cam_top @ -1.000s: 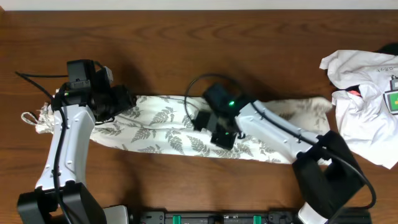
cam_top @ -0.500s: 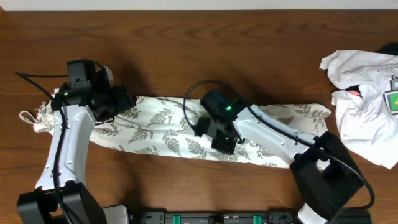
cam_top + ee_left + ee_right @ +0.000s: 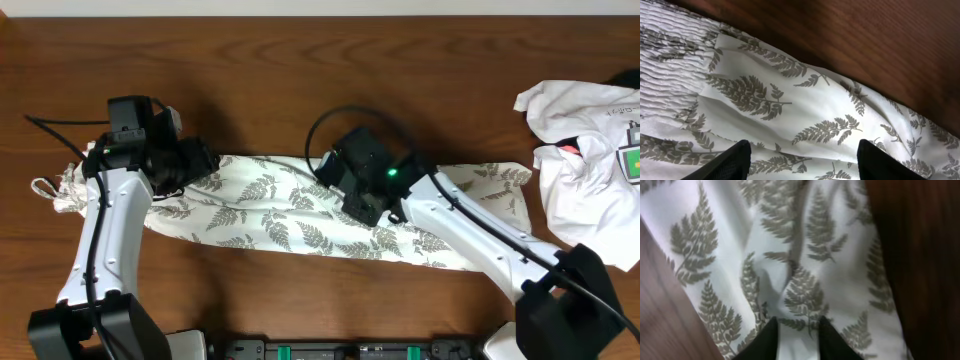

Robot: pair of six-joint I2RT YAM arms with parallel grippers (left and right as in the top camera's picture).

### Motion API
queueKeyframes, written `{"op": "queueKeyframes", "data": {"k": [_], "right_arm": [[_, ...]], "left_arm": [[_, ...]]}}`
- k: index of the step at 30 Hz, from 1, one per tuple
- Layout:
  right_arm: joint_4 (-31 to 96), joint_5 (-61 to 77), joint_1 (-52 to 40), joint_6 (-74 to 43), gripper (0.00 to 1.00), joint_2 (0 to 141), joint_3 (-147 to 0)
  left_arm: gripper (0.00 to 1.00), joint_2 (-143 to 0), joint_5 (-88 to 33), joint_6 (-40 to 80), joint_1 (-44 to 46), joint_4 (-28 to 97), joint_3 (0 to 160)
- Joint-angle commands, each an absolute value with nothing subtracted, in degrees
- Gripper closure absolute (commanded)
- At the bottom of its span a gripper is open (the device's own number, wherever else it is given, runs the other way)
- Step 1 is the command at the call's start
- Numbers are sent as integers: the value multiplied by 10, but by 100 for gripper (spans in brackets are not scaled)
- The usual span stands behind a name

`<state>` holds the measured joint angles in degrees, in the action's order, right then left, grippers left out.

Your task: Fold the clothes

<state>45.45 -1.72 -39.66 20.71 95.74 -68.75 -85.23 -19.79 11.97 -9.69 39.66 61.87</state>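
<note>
We see the clothes [image 3: 260, 205] lying as a long, narrow band across the middle of the wooden surface [image 3: 400, 70], running from left to right. The cloth is white and thin, printed all over with grey-green fern leaves, and it is creased along its length. Its left end is gathered into fine pleats [image 3: 670, 60], and a pale cord [image 3: 45, 188] loops out from there onto the wood.

The left end effector [image 3: 802, 160] is over the cloth near that gathered end. Its fingers [image 3: 735, 160] are spread wide, and nothing sits between them but the printed fabric below. From its wrist view we cannot tell whether the tips touch the cloth.

The right end effector [image 3: 797, 340] is over the middle of the band, where a ridge of fabric runs up toward it. Its fingers [image 3: 765, 340] stand only a little apart, with a strip of cloth showing in the gap. They are not pinching that strip, merely hovering above it. A black cable [image 3: 325, 130] arcs over the wood just behind this arm.

At the right edge of the surface lies a plain white garment [image 3: 580, 150], crumpled, with a small green-and-yellow tag [image 3: 634, 163]. The right end of the fern cloth lies just beside it.
</note>
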Motion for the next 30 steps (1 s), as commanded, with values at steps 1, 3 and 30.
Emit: {"op": "queueKeyframes", "data": {"k": [1, 3, 30], "right_arm": [[461, -60, -368, 110, 81, 958, -695], [465, -69, -339, 39, 86, 962, -695], [454, -56, -104, -227, 85, 967, -532]], "left_arm": [[31, -854, -209, 114, -89, 398, 621], [31, -854, -210, 114, -75, 398, 621], [31, -907, -210, 87, 244, 250, 621]]}}
